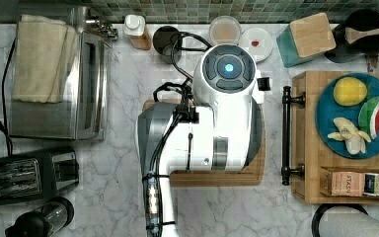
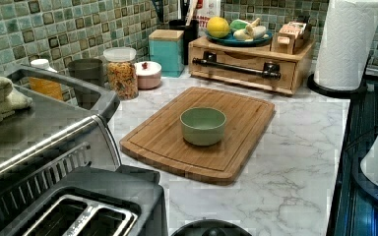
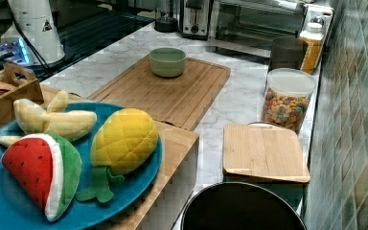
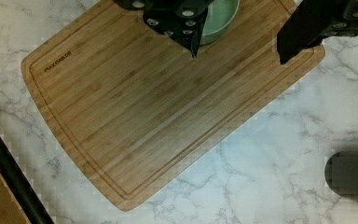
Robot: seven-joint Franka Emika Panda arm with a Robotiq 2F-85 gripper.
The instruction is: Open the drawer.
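The drawer (image 2: 246,73) is a light wooden one in a low box at the back of the left view, its front flush with the box. Its long black bar handle (image 2: 236,68) runs across that front. In the top view the handle (image 1: 286,136) lies just right of my white arm (image 1: 202,123), which hangs over the cutting board. In the wrist view my gripper (image 4: 240,49) is open above the board with nothing held; one dark finger (image 4: 193,42) partly covers a green bowl. The black handle (image 4: 4,168) crosses a corner of the wrist view, well apart from the fingers.
A grooved cutting board (image 2: 177,137) with a green bowl (image 2: 203,125) lies mid-counter. On the drawer box stand a blue plate (image 1: 325,118) of toy fruit and a tea box (image 1: 358,182). A paper towel roll (image 2: 347,42), cereal jar (image 2: 121,71), teal canister (image 2: 166,51) and toaster oven (image 1: 54,84) ring the counter.
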